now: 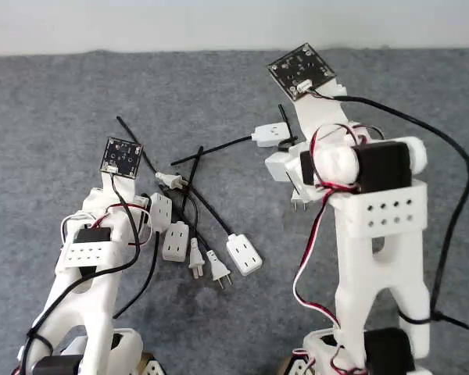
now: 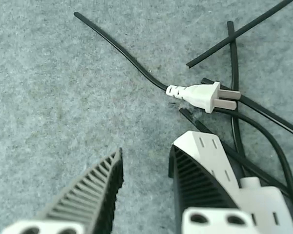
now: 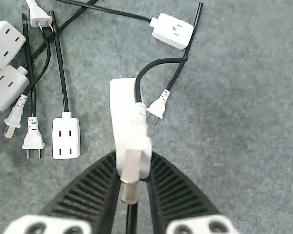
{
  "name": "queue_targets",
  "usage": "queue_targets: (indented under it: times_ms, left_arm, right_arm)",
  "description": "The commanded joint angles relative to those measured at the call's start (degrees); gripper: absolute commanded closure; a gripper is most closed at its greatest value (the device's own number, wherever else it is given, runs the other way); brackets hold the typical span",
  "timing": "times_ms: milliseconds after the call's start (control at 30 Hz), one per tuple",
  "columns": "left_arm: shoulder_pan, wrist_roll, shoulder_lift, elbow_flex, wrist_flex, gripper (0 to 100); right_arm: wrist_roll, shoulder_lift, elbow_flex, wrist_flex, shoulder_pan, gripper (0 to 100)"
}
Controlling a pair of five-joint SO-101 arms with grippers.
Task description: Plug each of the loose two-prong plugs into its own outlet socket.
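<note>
Jaws: left gripper (image 2: 145,157) part open, empty; right gripper (image 3: 132,160) clamped on white socket (image 3: 127,112).
Progress: no plug seen seated; loose plugs (image 3: 155,109) near white socket, every pairing left.

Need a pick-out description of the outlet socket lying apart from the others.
On the grey table, find the right arm, whose fingers grip a white block. Just beyond it lies a white outlet socket on a black cord. The other sockets bunch between the arms; this one lies alone on the far side.
</note>
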Motion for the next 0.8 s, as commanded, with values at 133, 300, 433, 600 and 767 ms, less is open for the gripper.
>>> queue_targets:
  times_ms: [133, 300, 433, 600, 767]
  left_arm:
    - [0.0, -1.1, -0.4, -0.2, -1.4, 84]
    - [0.0, -1.1, -0.4, -0.2, -1.4, 84]
    - [0.0, -1.1, -0.4, -0.2, -1.4, 84]
    - [0.0, -1.1, -0.4, -0.2, -1.4, 84]
    - [0.0, -1.1, -0.4, -0.2, -1.4, 84]
  right_arm:
    - [-0.3, -3.3, 1.0, 1.9, -0.4, 99.1]
    - [-0.3, -3.3, 1.2, 1.9, -0.1, 99.1]
    - [-0.3, -3.3, 1.2, 1.9, -0.2, 99.1]
    - [-0.3, -3.3, 1.3, 1.9, -0.1, 99.1]
    - [-0.3, -3.3, 1.4, 2.0, -0.1, 99.1]
